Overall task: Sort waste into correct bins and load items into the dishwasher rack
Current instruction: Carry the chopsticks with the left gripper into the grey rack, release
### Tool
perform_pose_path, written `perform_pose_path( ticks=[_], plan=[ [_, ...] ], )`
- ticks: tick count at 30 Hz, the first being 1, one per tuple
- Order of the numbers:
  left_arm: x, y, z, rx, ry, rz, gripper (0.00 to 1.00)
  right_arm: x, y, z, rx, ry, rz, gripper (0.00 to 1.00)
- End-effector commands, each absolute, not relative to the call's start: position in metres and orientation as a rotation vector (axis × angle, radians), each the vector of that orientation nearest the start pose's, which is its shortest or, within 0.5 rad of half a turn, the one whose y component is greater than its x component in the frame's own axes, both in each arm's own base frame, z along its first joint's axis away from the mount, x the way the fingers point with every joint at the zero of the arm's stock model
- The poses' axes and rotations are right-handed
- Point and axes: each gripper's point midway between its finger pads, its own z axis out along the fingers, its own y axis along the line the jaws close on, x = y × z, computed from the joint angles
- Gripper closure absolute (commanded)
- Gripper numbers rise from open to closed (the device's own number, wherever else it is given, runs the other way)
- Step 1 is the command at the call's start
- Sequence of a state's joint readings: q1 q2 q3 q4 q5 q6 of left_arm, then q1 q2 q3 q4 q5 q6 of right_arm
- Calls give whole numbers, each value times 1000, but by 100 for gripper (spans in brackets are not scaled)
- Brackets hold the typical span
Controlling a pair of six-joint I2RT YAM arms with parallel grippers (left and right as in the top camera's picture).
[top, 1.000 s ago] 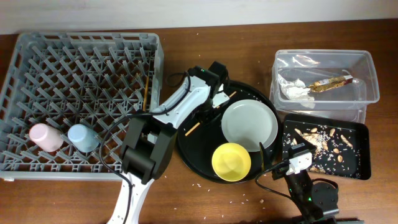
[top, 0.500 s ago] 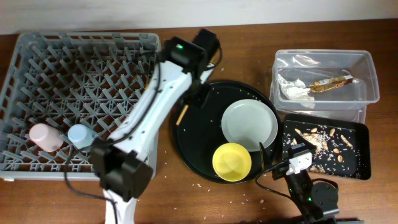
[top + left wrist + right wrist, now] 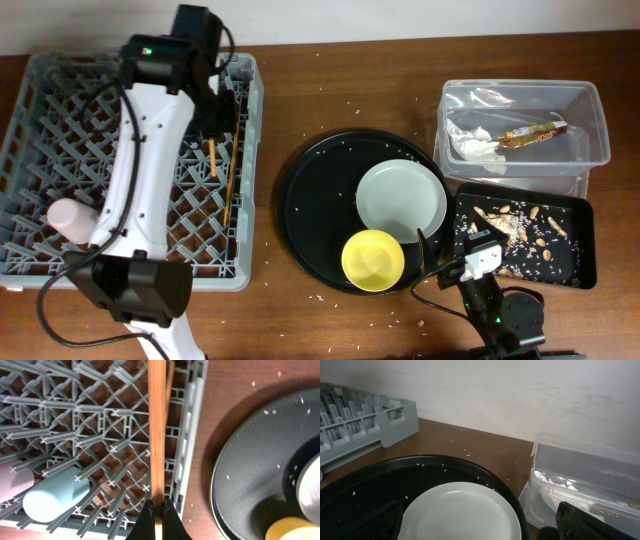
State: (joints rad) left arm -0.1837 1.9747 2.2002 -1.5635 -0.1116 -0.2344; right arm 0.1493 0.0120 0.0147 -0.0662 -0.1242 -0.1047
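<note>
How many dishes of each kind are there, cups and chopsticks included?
Plates: 1, pale plate
Bowls: 1, yellow bowl
Cups: 2, pink cup and blue cup
Chopsticks: 2, held chopstick in the left hand, loose chopstick in the rack
Total: 6

Chopstick (image 3: 157,435) smooth wood; rack (image 3: 60,130) matt grey plastic; tub (image 3: 600,130) clear glossy plastic; table (image 3: 330,90) brown wood-grain.

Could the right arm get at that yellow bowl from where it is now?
Probably yes. The yellow bowl sits uncovered on the round black tray, close beside the open right claw, with nothing between them.
</note>
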Motion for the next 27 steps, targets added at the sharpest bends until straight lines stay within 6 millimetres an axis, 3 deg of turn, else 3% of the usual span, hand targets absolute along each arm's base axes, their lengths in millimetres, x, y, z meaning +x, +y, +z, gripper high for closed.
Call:
perform_pose_path(
  ticks=[1,4,9,11,15,16,17,18,19,20,24,27],
  plan=[
    [403,-54,230,-142,2882,57,100,239,57,159,-292,1610,140,2],
    [403,-55,211,-98,2913,70,100,239,57,159,-292,1610,140,2],
    [397,-55,145,-22,3008,98,100,239,57,159,-292,1610,140,2],
    [396,-77,126,110,3024,-81,100,239,57,159,-292,1610,140,1],
    [384,-83,110,162,3068,-148,99,239,57,159,-292,1610,140,2],
    [382,-83,108,162,3077,-146,93,239,57,159,-292,1610,140,2],
    [381,-83,107,162,3079,-144,80,239,57,159,-292,1610,140,2],
    [381,-83,109,161,3075,-145,36,239,57,159,-292,1610,140,1],
    [381,-83,112,161,3071,-147,8,239,57,159,-292,1610,140,2],
    [381,-83,116,154,3068,-147,1,239,57,159,-292,1610,140,2],
    [383,-86,151,141,3033,-178,1,239,57,159,-292,1610,140,2],
    [379,-130,198,180,2951,-580,1,239,57,159,-292,1610,140,2]
  ],
)
